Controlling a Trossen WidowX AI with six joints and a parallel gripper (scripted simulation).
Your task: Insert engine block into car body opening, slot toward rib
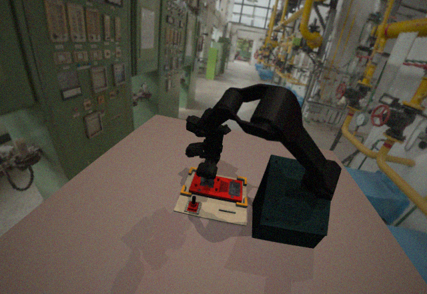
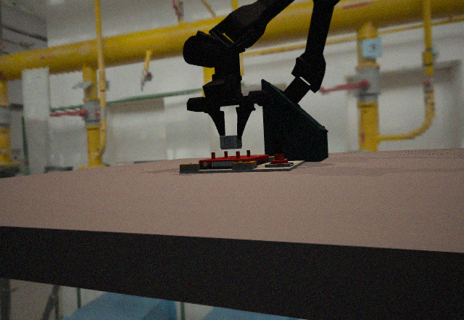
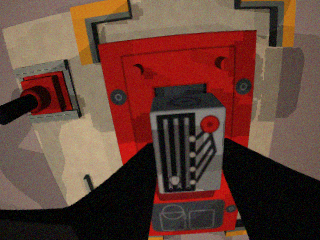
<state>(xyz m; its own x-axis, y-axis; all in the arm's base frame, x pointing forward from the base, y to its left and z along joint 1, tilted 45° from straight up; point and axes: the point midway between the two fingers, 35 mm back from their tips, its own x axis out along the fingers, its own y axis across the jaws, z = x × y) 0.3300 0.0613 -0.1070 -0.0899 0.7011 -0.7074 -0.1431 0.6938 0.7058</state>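
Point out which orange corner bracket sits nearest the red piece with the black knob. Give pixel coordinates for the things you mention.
The bracket (image 1: 185, 191) (image 3: 100, 25) directly beside that red piece (image 1: 193, 207) (image 2: 279, 157) (image 3: 59, 92); the other brackets stand farther from it.
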